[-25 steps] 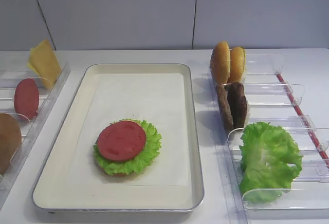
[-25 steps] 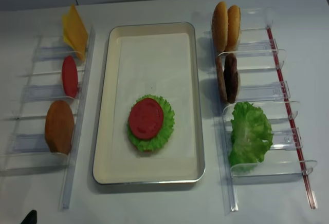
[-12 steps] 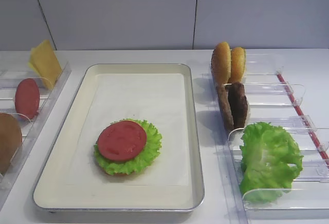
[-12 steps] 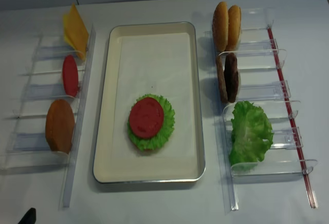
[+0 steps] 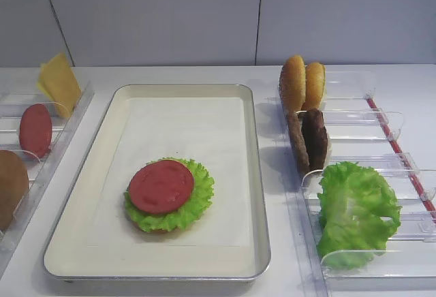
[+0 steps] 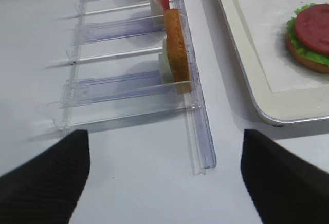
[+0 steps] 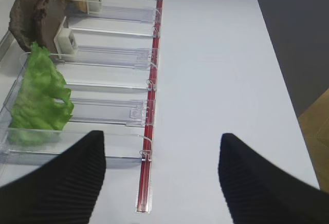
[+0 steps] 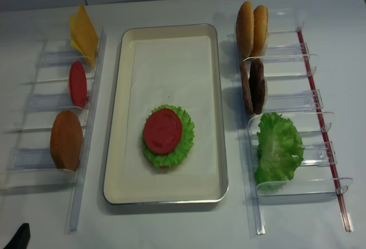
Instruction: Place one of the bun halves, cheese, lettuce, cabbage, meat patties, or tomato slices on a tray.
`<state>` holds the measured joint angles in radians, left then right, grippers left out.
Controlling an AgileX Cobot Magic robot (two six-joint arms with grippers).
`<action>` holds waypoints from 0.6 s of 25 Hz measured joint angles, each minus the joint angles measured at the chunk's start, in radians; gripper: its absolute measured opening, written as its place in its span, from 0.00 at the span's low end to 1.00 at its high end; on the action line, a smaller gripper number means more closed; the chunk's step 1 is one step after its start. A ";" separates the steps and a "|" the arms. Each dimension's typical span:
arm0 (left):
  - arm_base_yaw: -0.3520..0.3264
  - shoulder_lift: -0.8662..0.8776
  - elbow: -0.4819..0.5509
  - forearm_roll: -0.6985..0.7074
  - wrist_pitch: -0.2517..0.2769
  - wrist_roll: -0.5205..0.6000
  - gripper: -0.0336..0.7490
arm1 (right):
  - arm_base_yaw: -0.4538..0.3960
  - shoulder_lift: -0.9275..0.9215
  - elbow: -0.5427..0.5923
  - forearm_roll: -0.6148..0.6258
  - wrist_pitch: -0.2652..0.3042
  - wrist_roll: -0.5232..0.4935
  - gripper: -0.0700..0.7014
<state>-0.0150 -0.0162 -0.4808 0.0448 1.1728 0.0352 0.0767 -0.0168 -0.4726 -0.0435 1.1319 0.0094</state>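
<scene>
Both grippers spread wide and holding nothing, above bare table beside the bins.

In the left wrist view the left gripper (image 6: 163,178) has its dark fingers (image 6: 43,180) far apart at the bottom corners; ahead of it stand the left clear bins (image 6: 123,82), holding a bun half (image 6: 176,49) on edge. The right gripper (image 7: 162,183) is equally splayed (nothing between its fingers), facing the right clear bins (image 7: 115,57) with loose lettuce (image 7: 38,98), meat patties (image 7: 36,21) and more bun halves (image 5: 302,82). Outward, the tray (image 8: 123,117) lies between the two rows; on its paper liner (image 8: 171,66), toward the near end, a tomato slice (image 8: 163,131) rests on a lettuce leaf (image 8: 184,146) over a bun bottom. Another tomato slice (image 8: 78,84) and the cheese (image 8: 83,32) stand in the left bins.
</scene>
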 joint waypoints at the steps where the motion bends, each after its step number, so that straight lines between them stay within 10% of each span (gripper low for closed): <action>1: 0.000 0.000 0.000 0.000 0.000 0.000 0.76 | 0.000 0.000 0.000 0.000 0.000 0.000 0.73; 15: 0.000 0.000 0.000 -0.002 0.000 -0.045 0.75 | 0.000 0.000 0.000 0.000 0.000 0.002 0.73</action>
<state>-0.0150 -0.0162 -0.4808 0.0423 1.1728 -0.0095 0.0767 -0.0168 -0.4726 -0.0435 1.1319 0.0115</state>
